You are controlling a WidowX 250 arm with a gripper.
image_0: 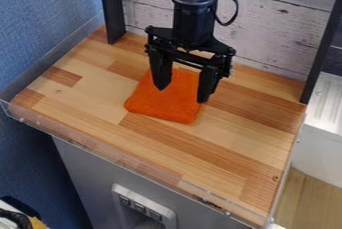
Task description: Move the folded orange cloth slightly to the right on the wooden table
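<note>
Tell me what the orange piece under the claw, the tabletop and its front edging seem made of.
Orange piece: fabric, perhaps terry or microfibre; matt and finely fuzzy, with soft corners.
Tabletop: smooth wood or wood-look laminate, in joined strips of varied brown.
Front edging: probably clear plastic, see-through with light glints; glass is possible.

One orange cloth (157, 106), one black tool (181, 95), two black posts (112, 10), one wooden tabletop (227, 145)

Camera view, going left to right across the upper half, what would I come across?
Blue wall → left black post → orange cloth, with the gripper at it → right black post.
</note>
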